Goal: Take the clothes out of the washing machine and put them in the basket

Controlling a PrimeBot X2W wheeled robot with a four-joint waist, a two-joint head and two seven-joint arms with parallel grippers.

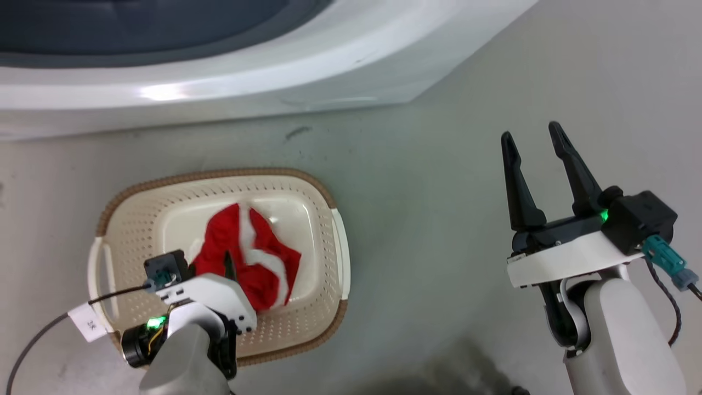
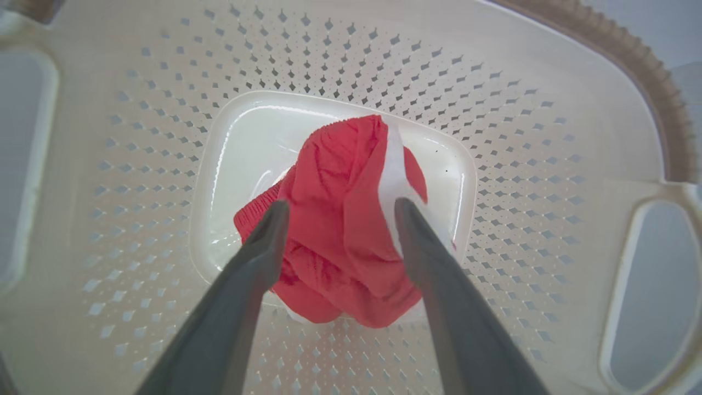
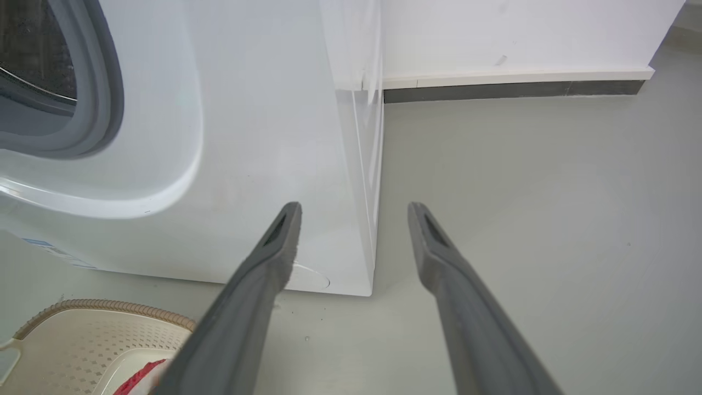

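A red garment with a white band, one of the clothes [image 1: 263, 258], lies crumpled on the floor of the cream basket [image 1: 219, 174]. My left gripper [image 1: 230, 269] hangs over the basket's near side, pointing down into it. In the left wrist view its open fingers straddle the clothes [image 2: 340, 236] above the basket's smooth floor, holding nothing. The right gripper [image 1: 531, 133] stands open and empty in the air to the right, over bare floor. The washing machine [image 1: 219, 82] spans the top; its grey gasket [image 3: 104, 82] shows at the upper left of the right wrist view.
The basket [image 3: 82, 329] sits on grey floor just in front of the machine's white front [image 3: 263, 137]. A wall with dark skirting [image 3: 493, 90] runs behind to the right. A cable with a white tag [image 1: 90, 323] trails from my left wrist.
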